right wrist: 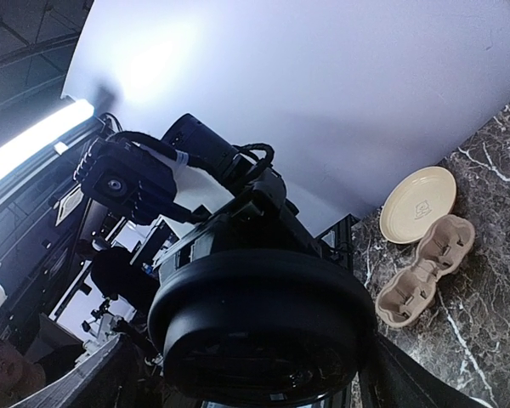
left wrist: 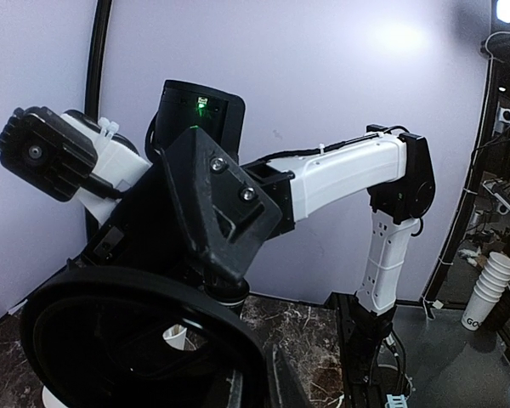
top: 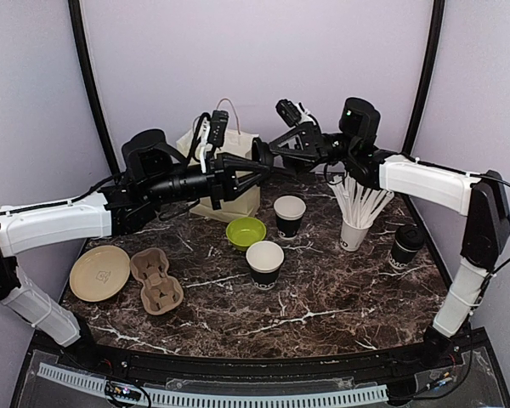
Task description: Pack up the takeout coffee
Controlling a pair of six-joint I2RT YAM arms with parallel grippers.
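A black plastic lid (top: 261, 155) hangs in the air above the back of the table, in front of the paper bag (top: 236, 202). My left gripper (top: 257, 167) is shut on its rim; the lid (left wrist: 136, 348) fills the lower left of the left wrist view. My right gripper (top: 270, 153) meets it from the other side, its jaws wide across the lid (right wrist: 263, 331) and not yet closed on its edges. Two open coffee cups (top: 289, 214) (top: 264, 262) stand mid-table. A lidded coffee cup (top: 405, 246) stands at the right.
A lime-green bowl (top: 246, 231) sits between the bag and the open cups. A white cup of straws (top: 354, 229) stands right of centre. At the left lie a pulp cup carrier (top: 156, 280) and a beige plate (top: 99, 272), also the carrier (right wrist: 425, 270) and plate (right wrist: 418, 202).
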